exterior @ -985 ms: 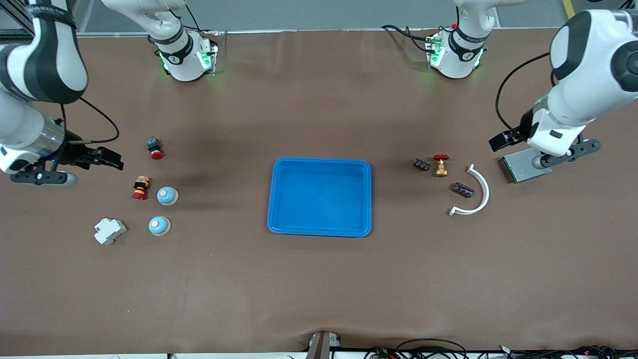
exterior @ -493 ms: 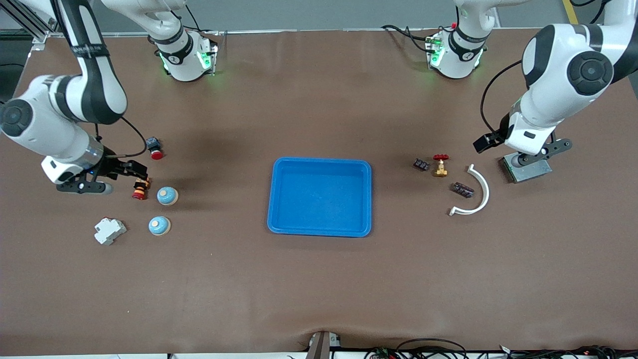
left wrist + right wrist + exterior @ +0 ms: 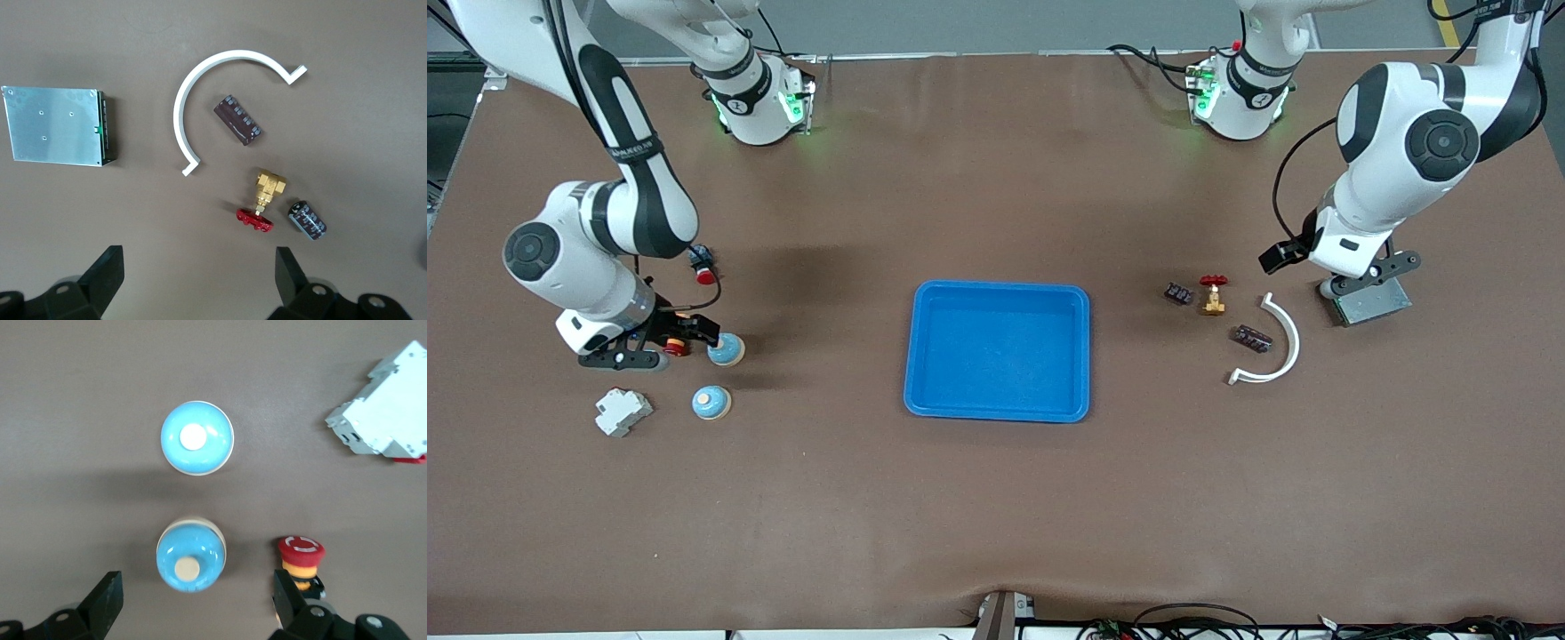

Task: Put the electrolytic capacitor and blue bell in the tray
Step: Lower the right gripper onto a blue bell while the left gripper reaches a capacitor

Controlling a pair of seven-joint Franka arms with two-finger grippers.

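Note:
The bright-blue tray (image 3: 1000, 356) lies empty at mid-table. Two blue bells stand toward the right arm's end: one (image 3: 726, 349) (image 3: 191, 557) is just ahead of my open right gripper (image 3: 694, 336) (image 3: 197, 597), the other (image 3: 711, 403) (image 3: 197, 438) is nearer the front camera. A dark-brown electrolytic capacitor (image 3: 1252, 338) (image 3: 238, 119) lies inside a white arc (image 3: 1280, 342) (image 3: 200, 87). A smaller black capacitor (image 3: 1179, 292) (image 3: 307, 220) lies beside a brass valve (image 3: 1213, 295) (image 3: 261, 200). My open, empty left gripper (image 3: 1285, 256) (image 3: 199, 273) hovers between the valve and the grey box.
A grey metal box (image 3: 1371, 302) (image 3: 57, 125) sits under the left arm's wrist. A red and yellow push button (image 3: 676, 347) (image 3: 301, 560) lies below the right gripper's finger. A white breaker (image 3: 623, 412) (image 3: 387, 417) and another red button (image 3: 703, 262) lie nearby.
My right gripper has swung in from the table's end to the bell beside the red and yellow button. My left gripper has moved off the grey box toward the valve and capacitors.

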